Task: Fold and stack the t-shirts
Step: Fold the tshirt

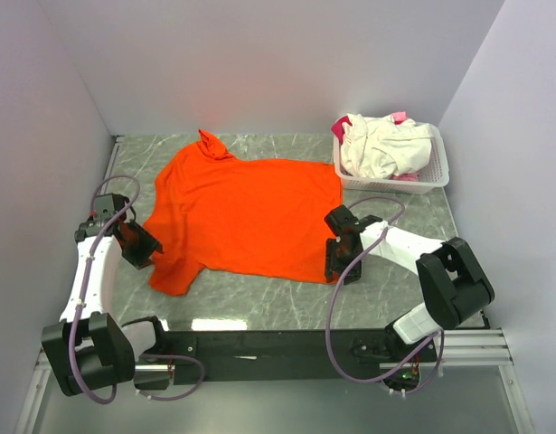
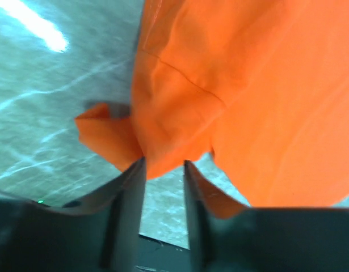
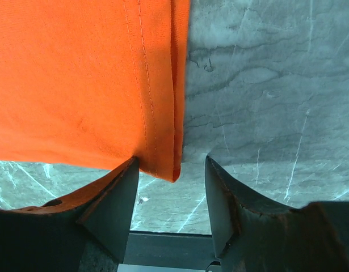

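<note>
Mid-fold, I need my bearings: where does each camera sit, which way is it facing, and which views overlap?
Top external: above and behind the bases, looking down at the table; shows both arms, orange shirt, basket.
Left wrist: on the left arm, looking past the left gripper at a bunched shirt edge; both fingers show.
Right wrist: on the right arm, looking past the right gripper at the shirt's hemmed corner; both fingers show.
Shared: all three show shirt and table.
</note>
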Available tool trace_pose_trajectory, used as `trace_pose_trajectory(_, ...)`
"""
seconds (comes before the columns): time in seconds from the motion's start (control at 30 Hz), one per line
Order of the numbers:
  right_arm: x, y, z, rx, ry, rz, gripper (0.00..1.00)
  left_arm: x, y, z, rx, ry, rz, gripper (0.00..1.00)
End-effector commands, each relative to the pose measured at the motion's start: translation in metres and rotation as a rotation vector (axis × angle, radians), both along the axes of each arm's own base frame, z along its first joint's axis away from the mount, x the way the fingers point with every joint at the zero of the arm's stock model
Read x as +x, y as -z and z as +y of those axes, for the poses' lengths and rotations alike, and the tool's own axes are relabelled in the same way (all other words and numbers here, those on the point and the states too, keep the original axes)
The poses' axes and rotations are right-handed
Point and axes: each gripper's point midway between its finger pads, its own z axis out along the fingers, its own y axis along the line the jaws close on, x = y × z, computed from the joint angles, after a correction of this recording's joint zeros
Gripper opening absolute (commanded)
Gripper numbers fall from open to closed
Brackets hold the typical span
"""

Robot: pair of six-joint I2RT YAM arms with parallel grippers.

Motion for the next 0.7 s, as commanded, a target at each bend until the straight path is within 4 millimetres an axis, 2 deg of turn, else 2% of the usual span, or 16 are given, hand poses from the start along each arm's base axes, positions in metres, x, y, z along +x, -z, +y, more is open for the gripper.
trace_pose_trajectory(0.0,0.001,-0.001,-0.001,-0.010,-0.015,0.005,0.57,0.007,-0.019,0.021,0.100,-0.023,-0.034,0.45)
trace_pose_trajectory(0.1,-0.001,0.001,0.000,-0.007,-0.019,0.014,0.57,0.018,-0.017,0.019,0.075,-0.020,-0.064,0.53)
trace_pose_trajectory(0.27,-0.001,0.002,0.001,-0.001,-0.020,0.019,0.54,0.038,-0.018,0.019,0.059,-0.015,-0.114,0.51)
trace_pose_trajectory(0.47,0.001,0.004,0.002,-0.001,-0.023,0.024,0.54,0.082,-0.037,0.016,0.027,0.027,-0.257,0.50)
trace_pose_trajectory(0.63,0.006,0.002,0.005,0.001,-0.026,0.018,0.53,0.114,-0.018,0.011,-0.034,0.049,-0.293,0.49)
trace_pose_trajectory(0.67,0.005,0.003,0.005,-0.001,-0.029,0.022,0.54,0.117,-0.007,0.010,-0.045,0.050,-0.270,0.49)
